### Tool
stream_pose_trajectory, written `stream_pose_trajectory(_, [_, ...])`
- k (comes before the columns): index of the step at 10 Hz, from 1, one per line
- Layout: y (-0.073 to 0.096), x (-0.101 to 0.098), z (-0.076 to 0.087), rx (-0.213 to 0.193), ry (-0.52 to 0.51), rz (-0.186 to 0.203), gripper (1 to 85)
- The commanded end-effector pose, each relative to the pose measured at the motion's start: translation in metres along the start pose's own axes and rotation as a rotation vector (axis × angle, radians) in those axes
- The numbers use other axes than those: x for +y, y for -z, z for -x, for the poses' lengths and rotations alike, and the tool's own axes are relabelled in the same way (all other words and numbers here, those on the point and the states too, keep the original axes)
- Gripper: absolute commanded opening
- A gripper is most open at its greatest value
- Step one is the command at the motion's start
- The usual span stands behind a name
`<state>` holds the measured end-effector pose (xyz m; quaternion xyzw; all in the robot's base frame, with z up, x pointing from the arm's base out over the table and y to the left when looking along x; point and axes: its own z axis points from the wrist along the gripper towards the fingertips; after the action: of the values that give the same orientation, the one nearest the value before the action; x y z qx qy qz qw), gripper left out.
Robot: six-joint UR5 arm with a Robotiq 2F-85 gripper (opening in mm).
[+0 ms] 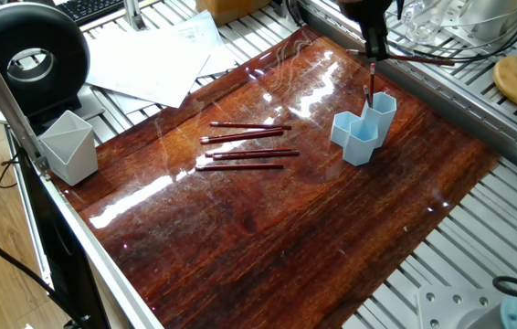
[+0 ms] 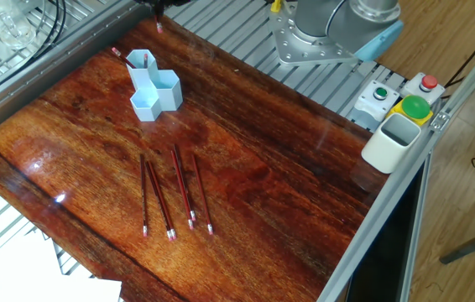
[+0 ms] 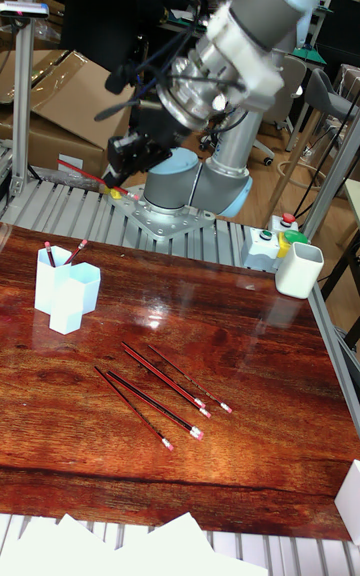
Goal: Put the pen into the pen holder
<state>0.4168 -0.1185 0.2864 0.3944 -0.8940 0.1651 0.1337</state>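
Well, my pincer [image 1: 374,46] hangs high above the far edge of the table [image 1: 286,228], over the pen holder [image 1: 361,132] and clear of it. As far as I can judge, it is closed on a pen [image 3: 88,176]. In the tall fixed view a thin red shaft lies crosswise and slightly tilted at my fingertips, though the jaws themselves are too small and dark to make out. The pen holder, a light blue cluster of joined hexagonal tubes, stands upright near the far side of the table. A standing pen [image 1: 369,84] already rises from its tallest tube, with its top just below my pincer. The tall fixed view hints at a second eraser end poking from the cluster, but I cannot tell whether that one sits inside a tube or only leans behind it. So I judge the job to be partly done: at least one pen is housed, and the one I carry is not yet in. It lies across my grip, not pointing down, so it will have to be tipped upright over an open tube before I lower it and let go. Six loose pens [image 1: 245,148] lie side by side, roughly parallel, in the middle of the table, well apart from the holder and not yet collected.
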Motion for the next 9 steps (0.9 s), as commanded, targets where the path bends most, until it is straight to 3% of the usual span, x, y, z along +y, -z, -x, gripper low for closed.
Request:
stream_pose_trajectory(1, [0.036, -0.011, -0.013, -0.220, 0.090, -0.005, 1.0])
stream_pose_trajectory(3, [0.040, -0.007, -0.003, -0.405, 0.101, 0.005, 1.0])
stream_pose_trajectory(6, [0.016, -0.014, -0.003, -0.533, 0.128, -0.037, 1.0])
stream_pose_trajectory(8, [0.016, -0.008, 0.008, -0.625, 0.134, -0.035, 1.0])
stream_pose_trajectory(9, [0.016, -0.009, 0.011, -0.651, 0.137, -0.044, 1.0])
